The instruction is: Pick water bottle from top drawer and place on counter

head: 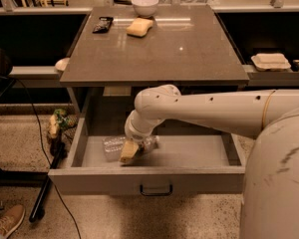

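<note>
The top drawer (99,180) stands pulled out under the near edge of the tabletop (164,54), its small dark handle (156,189) at the middle of the front panel. The water bottle (111,145) lies on its side on the drawer floor, in the left half, below the near-left corner of the tabletop. The white arm (214,111) reaches in from the right and bends down into the drawer. Its pincer (129,152) is down on the middle of the bottle, with clear plastic showing on both sides of it. Whether it is clamped on the bottle or only resting against it, I cannot tell. Along the far edge of the tabletop sit a white bowl (144,5), a yellow sponge (139,27) just in front of it, and a dark flat packet (102,24) toward the far-left corner.
</note>
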### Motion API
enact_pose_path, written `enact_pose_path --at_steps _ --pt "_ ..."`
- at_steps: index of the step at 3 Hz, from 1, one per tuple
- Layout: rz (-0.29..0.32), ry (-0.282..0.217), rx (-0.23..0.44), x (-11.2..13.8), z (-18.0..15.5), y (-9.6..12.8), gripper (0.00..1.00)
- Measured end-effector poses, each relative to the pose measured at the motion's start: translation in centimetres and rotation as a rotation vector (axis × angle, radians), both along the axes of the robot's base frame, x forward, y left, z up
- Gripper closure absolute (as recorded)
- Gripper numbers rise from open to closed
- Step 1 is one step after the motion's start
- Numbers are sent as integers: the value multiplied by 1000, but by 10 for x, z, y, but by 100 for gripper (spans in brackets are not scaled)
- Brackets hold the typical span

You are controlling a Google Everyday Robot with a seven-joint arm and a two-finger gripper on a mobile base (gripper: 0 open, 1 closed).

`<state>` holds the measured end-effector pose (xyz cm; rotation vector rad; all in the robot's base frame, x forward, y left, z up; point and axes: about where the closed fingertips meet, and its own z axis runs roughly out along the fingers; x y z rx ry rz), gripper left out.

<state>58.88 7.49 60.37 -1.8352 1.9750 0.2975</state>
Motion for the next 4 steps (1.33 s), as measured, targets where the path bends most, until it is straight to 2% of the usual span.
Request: enact_pose_path --at_steps 1,2,3,4 --pt "-20 -2 -16 -1 -7 -6 41" --pt "-41 -13 57 -5 -3 -13 64" --pt "-61 -30 201 -10 6 -34 89" --pt "-59 -70 312 -17 24 -58 100"
